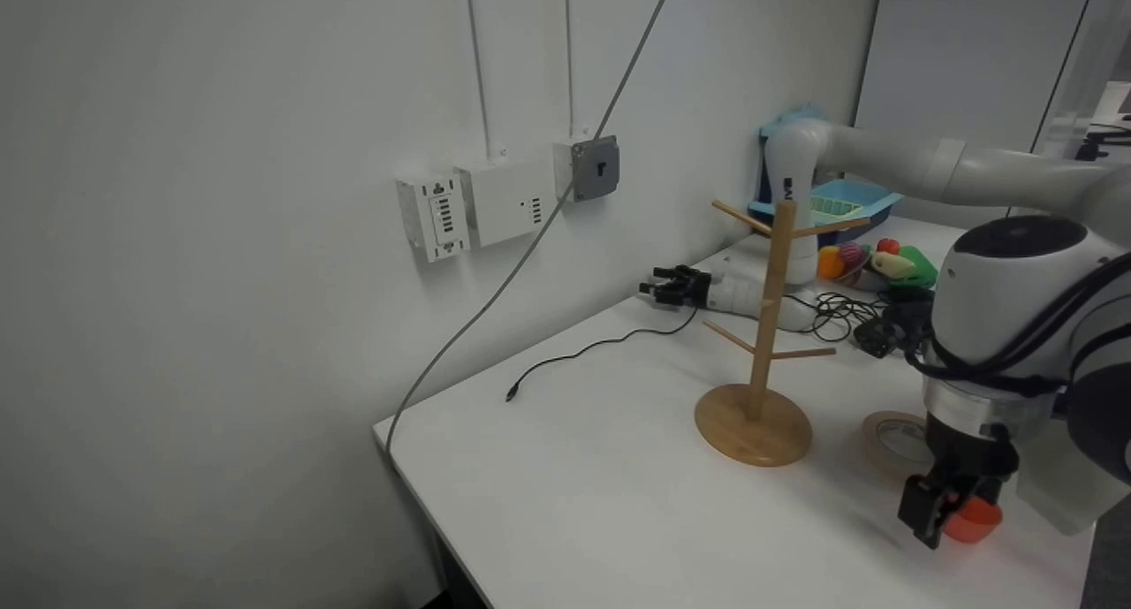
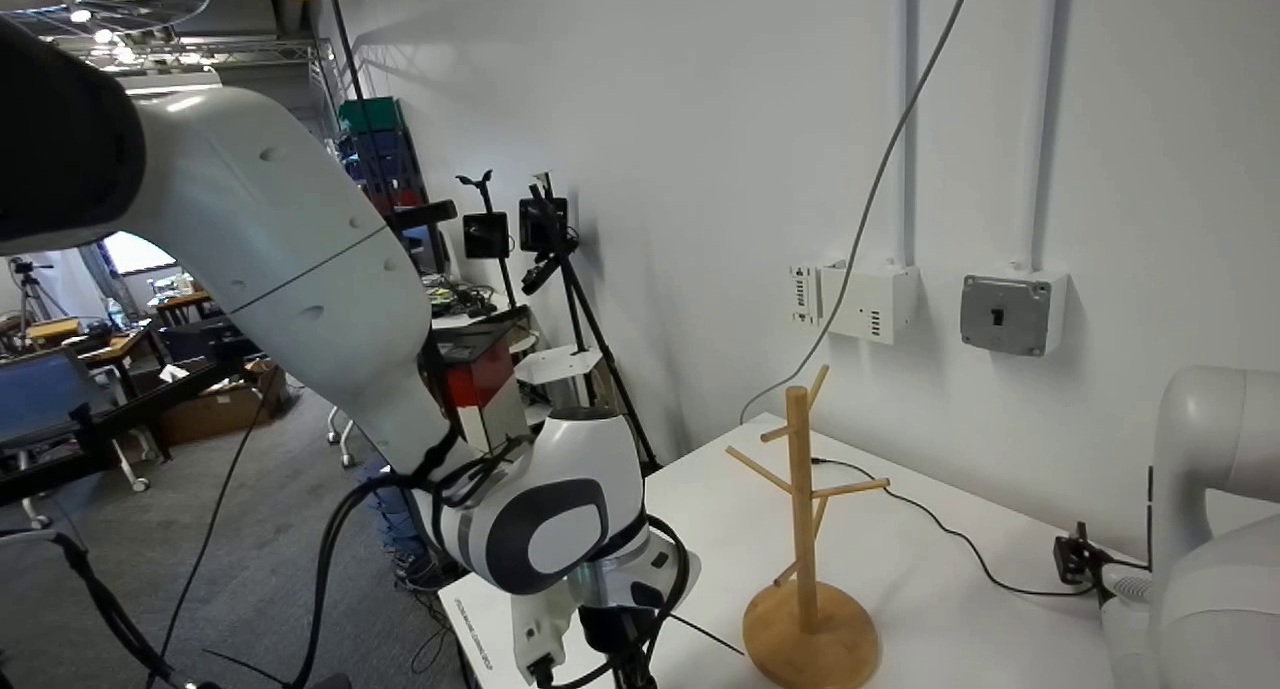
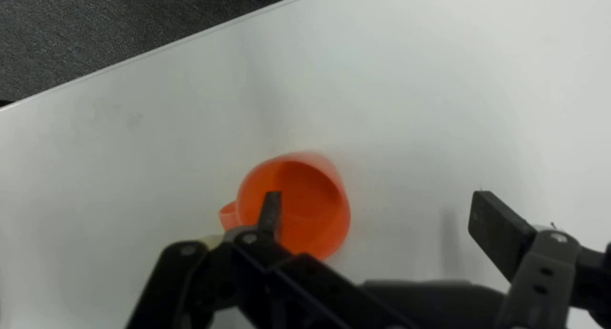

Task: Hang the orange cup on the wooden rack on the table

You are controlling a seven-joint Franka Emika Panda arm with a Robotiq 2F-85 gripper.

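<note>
The orange cup [image 1: 975, 522] sits near the edge of the white table [image 1: 574, 468]. In the wrist view the cup [image 3: 310, 200] has its mouth toward the camera and its handle at the left. My gripper [image 3: 376, 195] is open. Its left finger overlaps the cup's mouth; whether it is inside or above it I cannot tell. Its right finger is well apart from the cup. In an exterior view the gripper [image 1: 950, 510] is low at the cup. The wooden rack [image 1: 773, 317] stands upright with bare pegs; it also shows in an exterior view [image 2: 803, 529], where the cup is out of view.
A beige tape roll [image 1: 876, 445] lies between rack and gripper. A second white arm [image 1: 800, 194] with a black gripper [image 1: 679, 286] is behind the rack. A black cable [image 1: 601, 348] lies near the wall. Toy food [image 1: 884, 264] and a blue dish rack [image 1: 853, 198] are farther back.
</note>
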